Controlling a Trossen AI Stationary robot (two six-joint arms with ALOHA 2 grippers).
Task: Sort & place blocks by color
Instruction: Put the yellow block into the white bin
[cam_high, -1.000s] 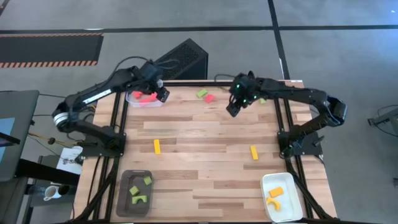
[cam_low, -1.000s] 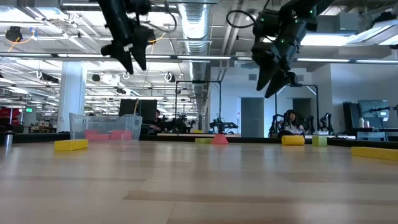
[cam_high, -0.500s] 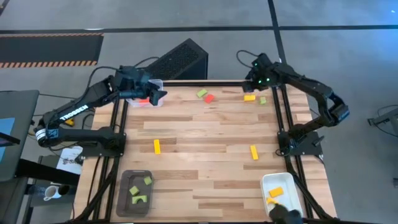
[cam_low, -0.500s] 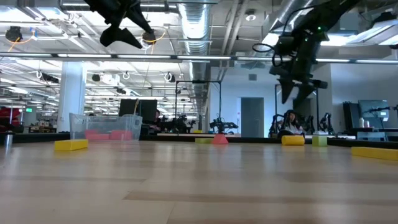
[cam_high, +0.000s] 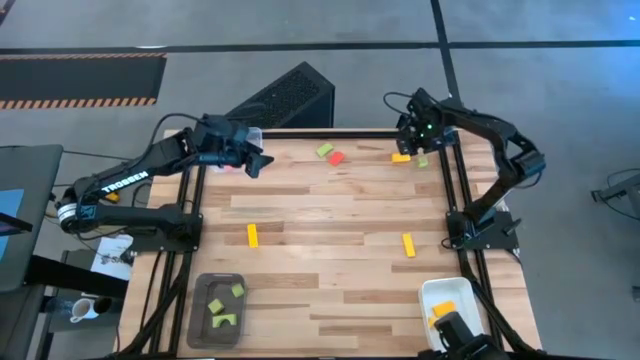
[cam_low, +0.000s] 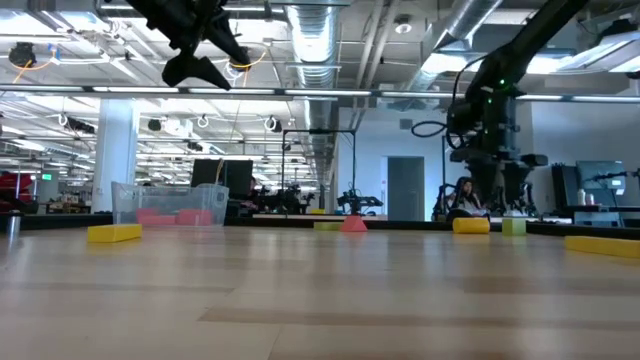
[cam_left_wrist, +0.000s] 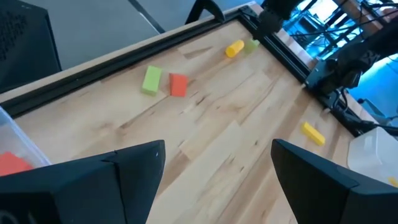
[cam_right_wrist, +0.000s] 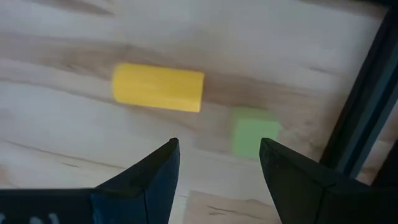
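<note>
Loose blocks lie on the wooden table: a green block (cam_high: 325, 150) and a red block (cam_high: 337, 158) near the far edge, a short yellow block (cam_high: 401, 157) beside a green cube (cam_high: 422, 161) at the far right, and two yellow bars (cam_high: 252, 235) (cam_high: 408, 245) mid-table. My right gripper (cam_high: 409, 147) hangs open just above the yellow block (cam_right_wrist: 158, 87) and green cube (cam_right_wrist: 252, 132), fingers pointing down. My left gripper (cam_high: 257, 161) is open and raised (cam_low: 205, 68) by the clear tray (cam_low: 170, 205), which holds red pieces (cam_left_wrist: 11, 163).
A dark grey tray (cam_high: 197, 318) with green pieces sits at the near left, and a white tray (cam_high: 428, 298) with yellow pieces at the near right. The black table frame (cam_right_wrist: 364, 93) runs close beside the green cube. Bare wood spans the table's middle.
My right gripper has swung from over the table toward the far right corner and come down over the yellow block and green cube. My left gripper has risen above the clear tray and tipped from pointing down to about halfway to level. No block has moved.
</note>
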